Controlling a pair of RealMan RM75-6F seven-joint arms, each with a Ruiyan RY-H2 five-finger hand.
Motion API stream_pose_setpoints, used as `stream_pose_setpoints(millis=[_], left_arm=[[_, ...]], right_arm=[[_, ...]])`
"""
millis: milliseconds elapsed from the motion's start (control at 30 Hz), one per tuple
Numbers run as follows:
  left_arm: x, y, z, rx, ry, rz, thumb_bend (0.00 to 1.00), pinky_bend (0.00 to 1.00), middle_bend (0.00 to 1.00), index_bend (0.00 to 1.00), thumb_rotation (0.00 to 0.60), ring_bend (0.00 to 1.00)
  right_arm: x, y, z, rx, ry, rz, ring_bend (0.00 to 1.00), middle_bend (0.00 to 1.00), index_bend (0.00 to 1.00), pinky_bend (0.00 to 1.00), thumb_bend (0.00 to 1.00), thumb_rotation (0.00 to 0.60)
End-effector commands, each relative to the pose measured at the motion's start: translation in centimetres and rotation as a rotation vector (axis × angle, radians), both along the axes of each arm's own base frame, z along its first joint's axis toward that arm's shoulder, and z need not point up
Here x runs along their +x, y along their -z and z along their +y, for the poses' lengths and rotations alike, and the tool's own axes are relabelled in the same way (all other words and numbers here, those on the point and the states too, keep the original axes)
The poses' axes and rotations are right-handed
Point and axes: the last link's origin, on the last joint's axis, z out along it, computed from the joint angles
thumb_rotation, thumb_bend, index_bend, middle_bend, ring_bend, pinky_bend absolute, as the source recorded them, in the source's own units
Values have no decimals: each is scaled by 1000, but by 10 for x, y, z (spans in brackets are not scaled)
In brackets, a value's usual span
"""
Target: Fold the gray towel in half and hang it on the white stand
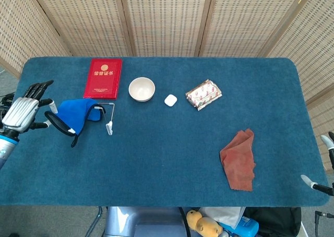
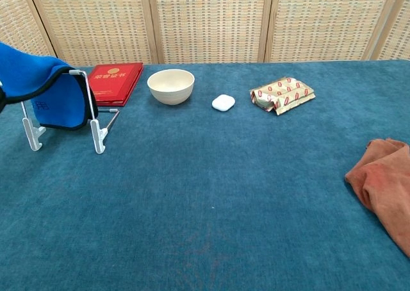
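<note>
Towel (image 1: 75, 112) draped over stand (image 2: 96, 132). Left hand (image 1: 22, 113) just beside it, fingers apart, holding the towel's edge. Right hand (image 1: 322, 164) at table edge, grip can't tell.

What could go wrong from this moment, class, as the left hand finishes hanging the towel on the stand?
1. The towel drapes mostly over one end of the white stand, toward the left hand; it may slide off.
2. The hand is holding the towel's dark edge; pulling away could drag the cloth or tip the light stand.
3. The red booklet lies just behind the stand, so a toppling stand could land on it.
</note>
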Motion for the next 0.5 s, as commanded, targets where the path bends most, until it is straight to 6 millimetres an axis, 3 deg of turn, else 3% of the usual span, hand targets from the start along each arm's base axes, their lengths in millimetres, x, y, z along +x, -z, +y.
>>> stream_pose_setpoints(millis=[33,400,500], left_arm=[[-9,11,-5,-28,-7,14,673,0,0,818,600,0],[-30,33,-13,-42,0,136,674,0,0,811,600,0],[-37,36,-13,-28,-1,192,673,0,0,709,600,0]], right_arm=[[0,0,0,1,0,-1,0,0,0,0,0,600],[0,-1,1,-1,-2,-3,0,0,0,0,0,600],[0,-1,2,-1,-2,-4,0,0,0,0,0,600]])
